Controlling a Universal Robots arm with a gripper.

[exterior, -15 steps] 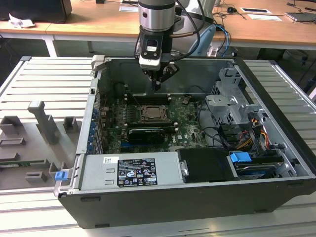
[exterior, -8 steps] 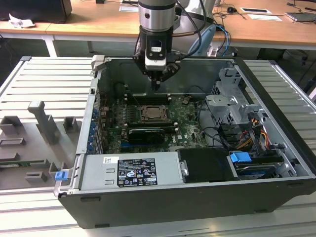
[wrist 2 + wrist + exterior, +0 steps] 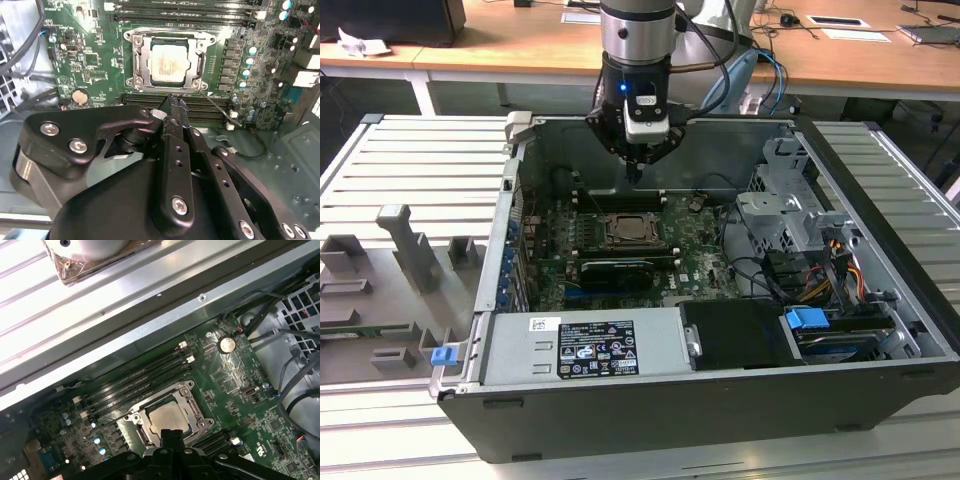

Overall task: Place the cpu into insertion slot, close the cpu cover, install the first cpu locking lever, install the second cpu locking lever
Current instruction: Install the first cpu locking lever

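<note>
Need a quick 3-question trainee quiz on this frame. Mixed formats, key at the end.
1. True or false: the claw is gripping the cpu.
2. The cpu cover is: A) lying flat around the cpu; B) standing upright; C) out on the table.
3. Fill in: the claw hangs above the green ____.
Key: 1 false; 2 A; 3 motherboard.
</note>
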